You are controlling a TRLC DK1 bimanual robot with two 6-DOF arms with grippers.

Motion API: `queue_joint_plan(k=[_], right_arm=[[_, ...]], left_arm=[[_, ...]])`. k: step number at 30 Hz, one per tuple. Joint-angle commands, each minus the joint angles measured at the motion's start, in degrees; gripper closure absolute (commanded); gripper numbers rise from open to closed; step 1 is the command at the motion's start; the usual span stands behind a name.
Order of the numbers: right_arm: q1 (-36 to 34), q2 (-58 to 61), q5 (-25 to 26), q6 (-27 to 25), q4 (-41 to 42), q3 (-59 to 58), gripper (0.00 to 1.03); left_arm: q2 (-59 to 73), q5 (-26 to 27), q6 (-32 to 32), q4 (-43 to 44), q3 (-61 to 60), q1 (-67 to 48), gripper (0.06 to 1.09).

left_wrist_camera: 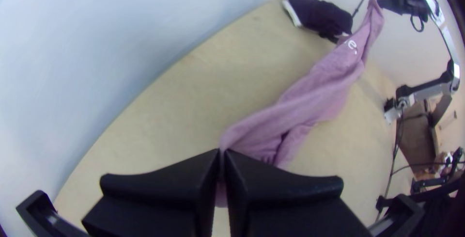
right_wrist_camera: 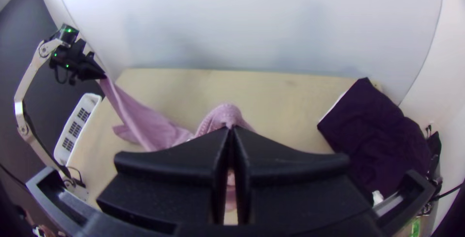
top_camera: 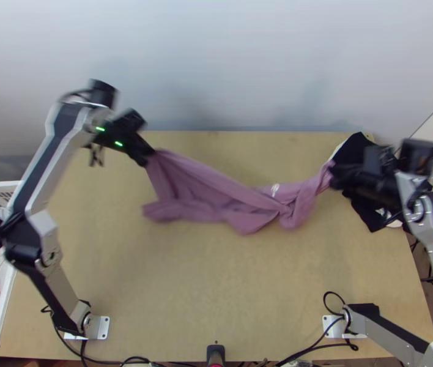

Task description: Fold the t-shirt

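From where I am standing, the robot is, I judge, still-handling no fold: it is stretching the t-shirt point(top_camera: 210, 189) to open it, and the folding itself is not beginning yet. The shirt is being held up over the middle of the wooden table point(top_camera: 216, 293), nearer to its far side, and both ends are being pinched. The left gripper point(top_camera: 147, 160) is pressing its black fingers together on one end; the right gripper point(top_camera: 333, 177) is closing its fingers on a narrow, gathered tip at the other end. The next move, I think, is asking for the cloth to be opened wider and laid flat, maybe with a new grip on the right side, because a fold made now would be trapping the creases. As for its look, the pinkish-purple shirt is forming a long, uneven band. Its near edge is sagging in loose lobes, and whether any of it is touching the wood I cannot tell. Farther up, a tighter edge is slanting down from the left gripper, and a small pale print point(top_camera: 274, 189) is showing towards the right part, just beside a bunched knot of folds. At the far right corner, a dark garment point(top_camera: 357, 150) is resting behind the right gripper.
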Motion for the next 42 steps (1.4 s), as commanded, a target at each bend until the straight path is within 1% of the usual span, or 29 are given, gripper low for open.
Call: queue_joint_plan(k=[1,4,7,12,13,14,19,21,24,26,27,31,35,39,42], right_arm=[[-3.45,2.1,0.05,3.18,-0.42,12.36,1.0],[-4.59,2.98,0.05,4.68,-0.86,15.78,1.0],[-4.94,4.29,-0.04,6.61,-2.35,17.72,1.0],[-2.83,3.94,-0.04,7.75,-2.62,17.81,1.0],[-2.57,3.59,-0.04,7.84,-2.71,18.16,1.0],[-2.22,3.24,-0.04,7.93,-2.71,18.42,1.0],[-0.99,1.57,-1.1,7.75,-3.23,19.48,1.0],[0.68,1.22,-2.59,7.84,-4.02,20.27,1.0],[5.96,0.07,-2.85,7.58,-5.96,21.15,1.0],[9.91,-1.24,-2.68,5.38,-8.07,21.06,1.0],[10.44,-1.77,-2.41,4.5,-9.21,21.15,1.0],[9.74,-3.88,0.05,4.5,-12.02,24.22,1.0],[6.22,-6.25,0.13,4.5,-14.48,26.24,1.0],[4.55,-9.94,0.22,4.32,-15.1,23.17,1.0],[4.2,-11.26,0.13,4.24,-16.94,16.75,1.0]], left_arm=[[-8.27,3.92,-6.99,0.82,4.85,10.33,0.94],[-12.05,4.71,-7.7,0.82,5.46,13.67,0.94],[-15.92,7.17,-7.08,0.82,5.29,15.34,0.94],[-19.79,7.08,-7.43,0.82,5.2,17.36,0.95],[-20.4,7.17,-7.7,0.82,5.02,18.07,0.98],[-21.1,7.17,-7.96,0.82,4.85,18.68,1.04],[-26.29,7.08,-6.99,1.53,3.0,19.74,1.05],[-28.4,8.05,-7.08,2.58,3.0,19.65,1.05],[-31.92,11.91,-5.59,2.41,2.03,18.07,1.05],[-34.55,12.0,-4.36,2.23,1.33,16.4,1.05],[-35.43,12.09,-4.45,2.14,1.59,16.4,1.05],[-38.77,12.0,-4.8,1.0,2.56,17.19,1.05],[-41.58,11.91,-4.27,-0.32,1.95,18.51,1.05],[-44.31,12.0,-3.39,-0.32,-1.22,19.91,1.05],[-46.68,12.0,-3.21,-0.06,-6.49,20.44,1.05]])
